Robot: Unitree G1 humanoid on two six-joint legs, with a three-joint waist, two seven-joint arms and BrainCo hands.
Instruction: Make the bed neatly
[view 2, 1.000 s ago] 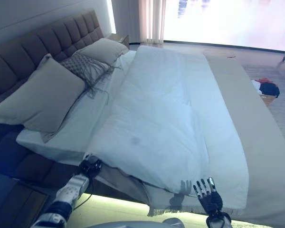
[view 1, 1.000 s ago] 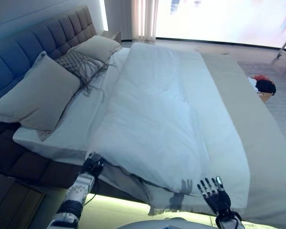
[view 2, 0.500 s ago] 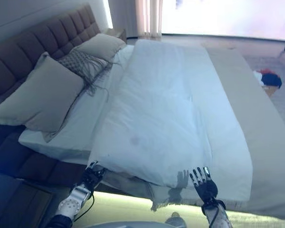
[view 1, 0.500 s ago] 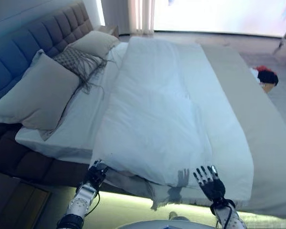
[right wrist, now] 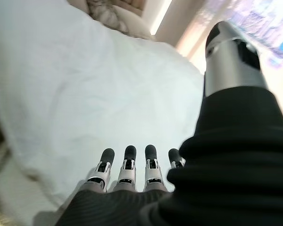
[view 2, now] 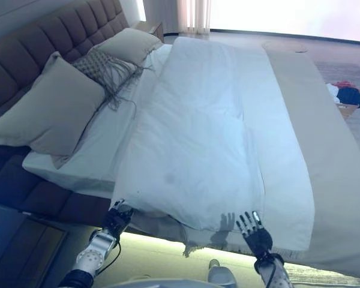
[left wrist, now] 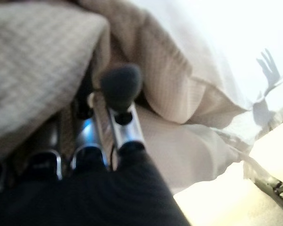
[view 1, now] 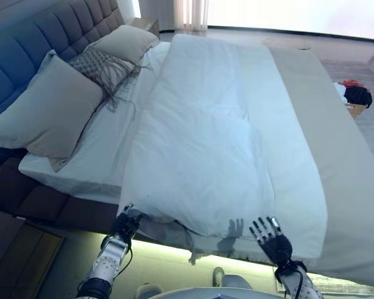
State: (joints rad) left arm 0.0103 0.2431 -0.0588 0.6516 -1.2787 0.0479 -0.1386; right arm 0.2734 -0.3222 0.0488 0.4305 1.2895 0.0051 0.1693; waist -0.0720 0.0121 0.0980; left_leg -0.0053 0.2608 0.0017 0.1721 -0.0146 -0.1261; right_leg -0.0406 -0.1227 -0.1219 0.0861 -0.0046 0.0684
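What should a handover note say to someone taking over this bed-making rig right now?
Left hand: at the near-left corner of the white duvet, fingers tucked under the bedding, so its grip cannot be judged.
Right hand: open, fingers straight, at the duvet's near edge and holding nothing.
Duvet lies crosswise over the middle of the bed, its top edge short of the pillows, leaving white sheet bare on the left. Beige cover shows along the right side.
Done: duvet roughly laid out.
Left: pull it square, cover the bare sheet, smooth the wrinkles and the rumpled near edge.
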